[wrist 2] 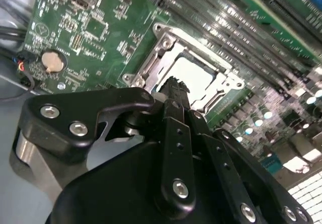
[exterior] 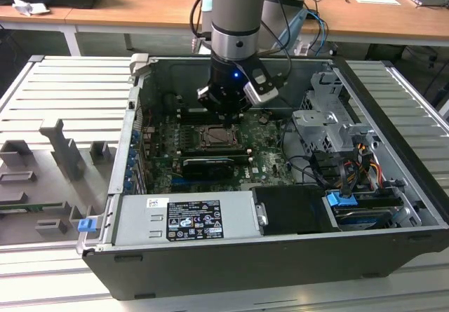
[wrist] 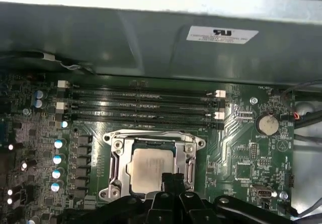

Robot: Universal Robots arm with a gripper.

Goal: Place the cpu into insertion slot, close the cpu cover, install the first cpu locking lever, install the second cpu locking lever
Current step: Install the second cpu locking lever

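Hovering fingers (wrist: 168, 179) near cpu (wrist: 149, 168), cpu cover (wrist: 116, 159) closed.

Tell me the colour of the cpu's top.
Dull silver-grey; the cpu shows best in the first wrist view, framed by the cpu cover.

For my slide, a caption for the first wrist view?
Gripper poised over the cpu seated in the slot, cover closed.

The exterior view looks down from above and off to one side into the open case (exterior: 280, 256), taking in the arm (exterior: 238, 24) and the whole board (exterior: 210, 151). Both wrist views sit close over the board, past the hand (wrist: 171, 183); both share the socket (wrist: 151, 166) (wrist 2: 191, 78).
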